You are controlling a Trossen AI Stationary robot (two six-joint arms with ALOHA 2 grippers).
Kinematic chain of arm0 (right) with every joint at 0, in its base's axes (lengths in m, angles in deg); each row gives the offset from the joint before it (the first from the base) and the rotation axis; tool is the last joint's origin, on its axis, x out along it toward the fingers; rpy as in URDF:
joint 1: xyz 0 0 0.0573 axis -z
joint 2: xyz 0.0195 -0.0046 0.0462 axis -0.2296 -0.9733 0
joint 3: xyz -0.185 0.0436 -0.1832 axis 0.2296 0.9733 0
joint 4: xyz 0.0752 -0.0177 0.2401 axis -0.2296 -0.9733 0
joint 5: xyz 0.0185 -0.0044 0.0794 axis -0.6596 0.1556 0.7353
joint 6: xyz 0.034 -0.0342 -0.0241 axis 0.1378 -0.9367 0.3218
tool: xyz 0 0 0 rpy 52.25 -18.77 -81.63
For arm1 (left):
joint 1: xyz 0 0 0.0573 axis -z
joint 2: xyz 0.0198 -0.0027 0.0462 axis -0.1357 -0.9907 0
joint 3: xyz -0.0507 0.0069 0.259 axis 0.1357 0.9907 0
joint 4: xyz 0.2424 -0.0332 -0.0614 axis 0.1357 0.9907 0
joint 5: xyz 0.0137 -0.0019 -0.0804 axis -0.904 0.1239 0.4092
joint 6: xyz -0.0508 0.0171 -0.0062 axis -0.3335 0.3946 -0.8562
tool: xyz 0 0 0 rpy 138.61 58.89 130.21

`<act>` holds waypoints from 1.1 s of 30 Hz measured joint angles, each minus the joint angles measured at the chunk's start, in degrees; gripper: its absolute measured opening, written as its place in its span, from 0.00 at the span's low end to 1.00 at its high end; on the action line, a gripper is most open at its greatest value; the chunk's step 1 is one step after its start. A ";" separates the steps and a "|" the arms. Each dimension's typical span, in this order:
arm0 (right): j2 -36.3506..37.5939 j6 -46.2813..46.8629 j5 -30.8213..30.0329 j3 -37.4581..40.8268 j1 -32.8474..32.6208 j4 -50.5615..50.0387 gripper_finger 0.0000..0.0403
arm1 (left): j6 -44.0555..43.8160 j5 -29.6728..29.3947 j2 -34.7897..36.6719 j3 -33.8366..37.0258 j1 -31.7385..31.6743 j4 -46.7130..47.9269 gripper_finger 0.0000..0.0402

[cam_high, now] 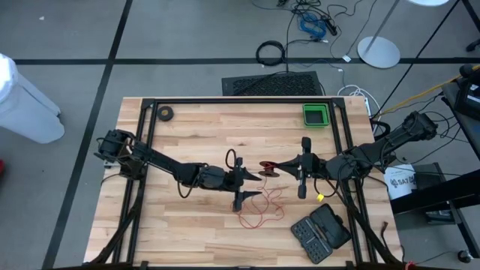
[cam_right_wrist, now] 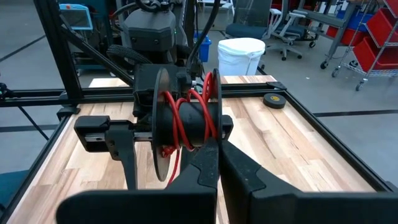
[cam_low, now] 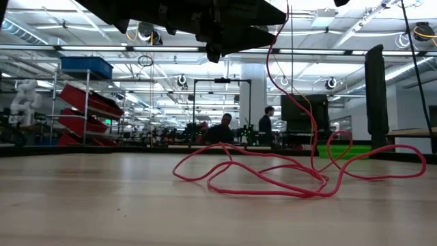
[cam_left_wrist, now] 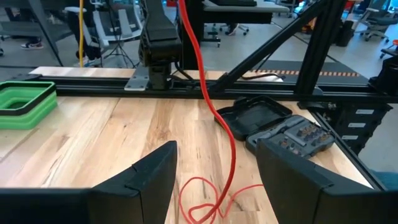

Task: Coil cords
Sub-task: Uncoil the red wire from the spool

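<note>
Reel [cam_right_wrist: 186, 121] is pinched in the right gripper [cam_right_wrist: 214, 165] above mid-table, partly wound. Left gripper [cam_left_wrist: 214, 180] is held wide beside the reel, around the hanging cord [cam_left_wrist: 211, 106]. Loose loops below the reel may be snagged into a knot if winding is resumed without tension.

A large open robotics lab or workshop: a wooden tabletop [cam_high: 187, 127] framed by black metal rails, red parts bins [cam_low: 89, 102] on shelving, rows of workstations under ceiling strip lights (people [cam_low: 222, 128] working far behind), office chairs.
</note>
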 joint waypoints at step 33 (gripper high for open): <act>0.00 0.00 0.00 0.00 0.02 0.02 0.00 | -0.04 -0.04 0.00 -2.06 0.31 0.10 0.46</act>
